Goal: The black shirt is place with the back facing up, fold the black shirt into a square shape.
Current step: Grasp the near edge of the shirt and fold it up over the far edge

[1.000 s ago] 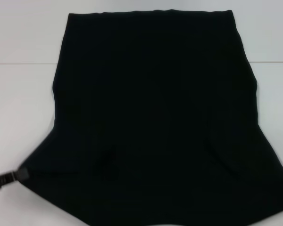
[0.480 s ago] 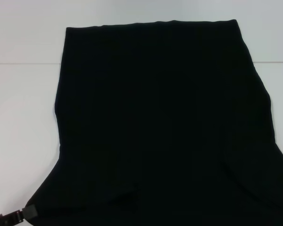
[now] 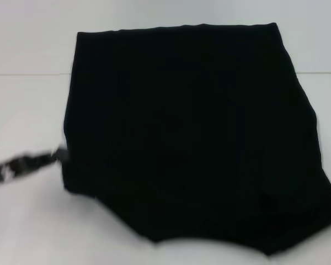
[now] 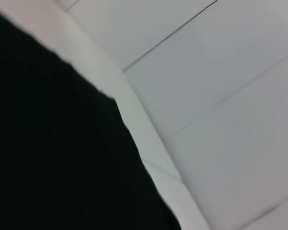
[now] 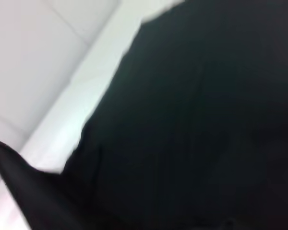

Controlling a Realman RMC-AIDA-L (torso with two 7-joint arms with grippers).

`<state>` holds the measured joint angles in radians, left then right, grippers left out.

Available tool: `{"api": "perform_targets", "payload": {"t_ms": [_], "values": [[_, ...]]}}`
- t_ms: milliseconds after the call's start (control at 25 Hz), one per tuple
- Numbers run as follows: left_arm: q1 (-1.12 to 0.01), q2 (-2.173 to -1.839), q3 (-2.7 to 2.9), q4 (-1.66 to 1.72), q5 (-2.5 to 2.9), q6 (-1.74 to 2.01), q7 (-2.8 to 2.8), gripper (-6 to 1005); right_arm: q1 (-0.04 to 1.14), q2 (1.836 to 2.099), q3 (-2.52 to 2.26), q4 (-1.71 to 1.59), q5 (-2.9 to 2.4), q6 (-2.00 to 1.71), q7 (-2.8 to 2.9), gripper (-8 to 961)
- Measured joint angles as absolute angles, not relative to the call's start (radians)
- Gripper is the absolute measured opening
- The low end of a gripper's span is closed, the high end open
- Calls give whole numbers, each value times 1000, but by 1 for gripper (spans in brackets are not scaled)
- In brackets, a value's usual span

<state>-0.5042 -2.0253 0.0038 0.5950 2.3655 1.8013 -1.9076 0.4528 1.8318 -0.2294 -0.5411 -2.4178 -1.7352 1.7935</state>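
Head view alone shows left pincer (image 3: 60, 155) meeting black shirt (image 3: 187, 127).

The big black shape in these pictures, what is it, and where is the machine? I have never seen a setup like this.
It is a black shirt lying on a white table. The robot has two arms. The wide picture comes from a camera on its head, looking down. There the left gripper sits at the shirt's left edge, and the right arm is out of view. The other two pictures come from cameras on the wrists, so close that they show mostly black cloth and white surface. Whether either gripper holds the cloth cannot be seen.
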Motion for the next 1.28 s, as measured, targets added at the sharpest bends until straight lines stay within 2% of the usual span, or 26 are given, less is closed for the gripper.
{"api": "perform_targets", "payload": {"t_ms": [120, 240, 400, 880, 1280], "values": [[-625, -1979, 5, 496, 2358, 1635, -1908, 107, 505, 1842, -176, -534, -2416, -1685, 1802, 69], [-706, -1963, 9, 457, 2357, 1465, -1907, 109, 557, 1861, -157, -531, -2399, -1601, 1806, 70], [-784, -1965, 14, 431, 2347, 1248, -1888, 112, 629, 1884, -164, -510, -2364, -1443, 1803, 70], [-893, -1974, 18, 313, 2215, 866, -1630, 119, 850, 1917, -220, -351, -2328, -875, 1764, 71], [-928, -1992, 10, 261, 2110, 693, -1439, 126, 912, 1946, -241, -309, -2324, -699, 1764, 73]]}}
